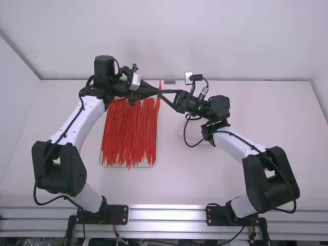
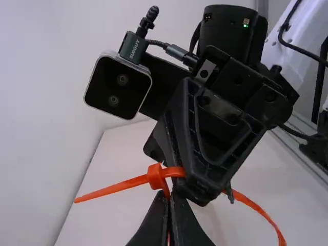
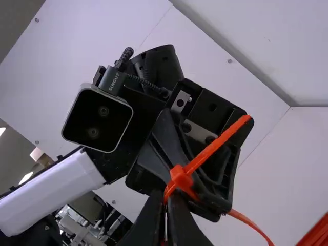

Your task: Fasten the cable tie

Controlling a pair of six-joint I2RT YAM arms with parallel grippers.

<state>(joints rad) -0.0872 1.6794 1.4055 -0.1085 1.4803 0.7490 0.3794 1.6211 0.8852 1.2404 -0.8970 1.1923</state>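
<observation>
Left gripper [image 2: 167,202] and right gripper [image 3: 165,202] clenched on tie [image 2: 156,177], upper centre of high view (tail looks threaded); next: right gripper opens, letting go.

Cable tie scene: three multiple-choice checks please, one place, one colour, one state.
1. The spare ties lie: A) on a tray left of the table's middle; B) by the right arm's base; C) off the table.
2. The held cable tie is: A) black; B) white; C) orange-red.
3. The left gripper and right gripper have fingers: A) both open; B) both shut on the tie; C) one open.
Answers: 1 A, they cover the tray in the high view. 2 C, orange-red in both wrist views. 3 B, each pair pinches the strap.
</observation>
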